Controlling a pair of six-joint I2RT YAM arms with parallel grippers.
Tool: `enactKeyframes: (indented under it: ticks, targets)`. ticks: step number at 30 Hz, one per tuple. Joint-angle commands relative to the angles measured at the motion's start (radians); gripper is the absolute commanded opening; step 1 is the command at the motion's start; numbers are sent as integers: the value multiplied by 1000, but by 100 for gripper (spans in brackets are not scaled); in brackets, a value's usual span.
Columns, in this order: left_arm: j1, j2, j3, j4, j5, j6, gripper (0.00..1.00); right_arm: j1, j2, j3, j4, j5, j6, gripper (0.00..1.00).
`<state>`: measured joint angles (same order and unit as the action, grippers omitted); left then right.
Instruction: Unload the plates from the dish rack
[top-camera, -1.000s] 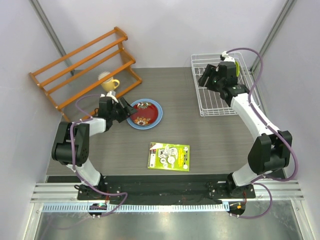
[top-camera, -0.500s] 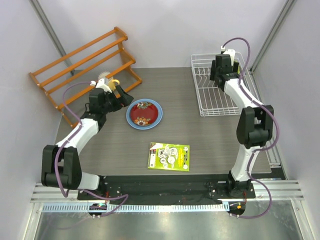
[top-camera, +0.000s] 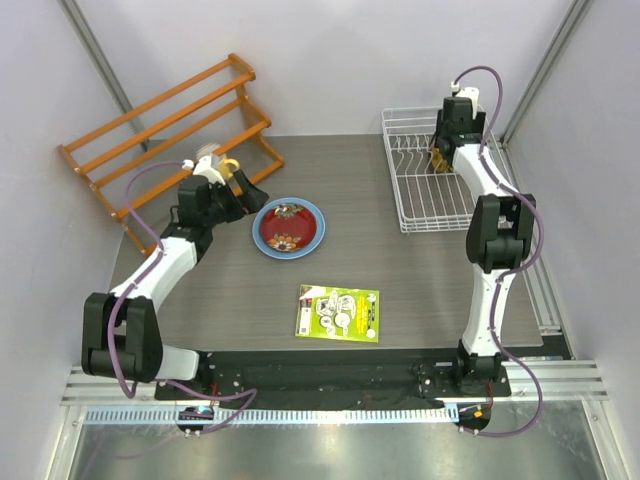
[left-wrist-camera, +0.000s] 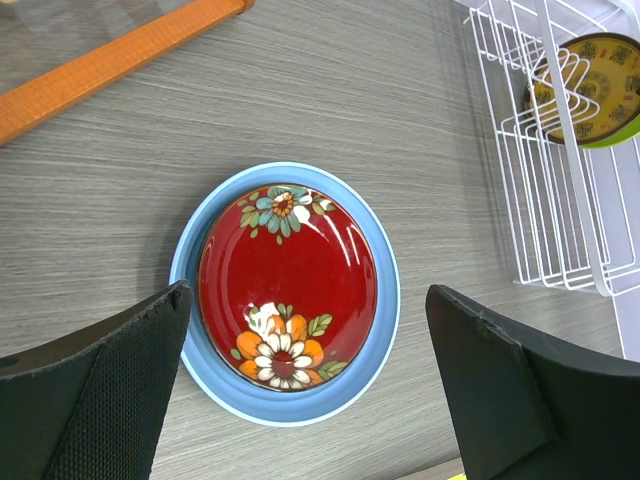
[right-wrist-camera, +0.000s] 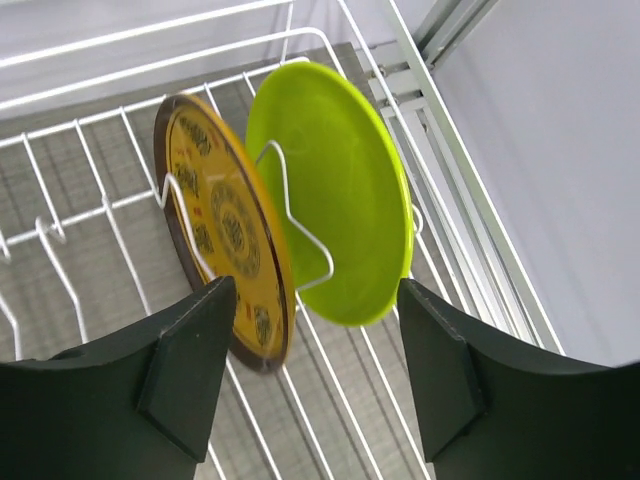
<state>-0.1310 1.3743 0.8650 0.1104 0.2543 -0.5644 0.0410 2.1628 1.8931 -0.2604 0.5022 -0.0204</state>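
Halfway: red plate (left-wrist-camera: 287, 285) on blue plate (left-wrist-camera: 300, 412), orange plate (right-wrist-camera: 225, 230) and lime plate (right-wrist-camera: 340, 190) left in dish rack (top-camera: 415, 195), left gripper (left-wrist-camera: 307, 330) and right gripper (right-wrist-camera: 315, 300) gaping, empty.

1. bright, even light from above; shadows on the table (top-camera: 400, 270) soft and faint.
2. pale glare streaks on the dark red plate (left-wrist-camera: 290, 270).
3. all views sharp; metal sheet (top-camera: 320, 450) gleams.

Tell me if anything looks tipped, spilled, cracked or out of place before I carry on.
Nothing stands out. The dark red plate sits centred in the light blue plate on the table, both intact. The orange-yellow plate and lime green plate stand on edge between prongs in the dish rack. No spills visible.
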Motion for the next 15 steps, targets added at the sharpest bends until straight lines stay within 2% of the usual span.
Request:
enactKeyframes:
  ticks: [1, 6, 8, 11, 12, 14, 15]
  targets:
    - [-5, 3, 34, 15, 19, 23, 100, -7, 57, 112, 26, -36, -16, 70]
    - [-5, 17, 45, 15, 22, 27, 99, -10, 115, 178, 13, -50, -19, 56]
    - [-5, 20, 46, 15, 20, 28, 100, -13, 134, 198, 10, -50, -21, 45]
    - [-4, 26, 46, 15, 22, 29, 99, -18, 156, 230, -6, -45, -15, 39]
    - [-4, 28, 43, 15, 22, 29, 99, -18, 163, 239, -19, -45, -15, 29]
    - [-4, 26, 43, 14, 22, 32, 99, -18, 167, 247, -23, -45, -13, 25]
    - [-4, 26, 42, 14, 20, 32, 99, -18, 167, 247, -25, -47, -10, 15]
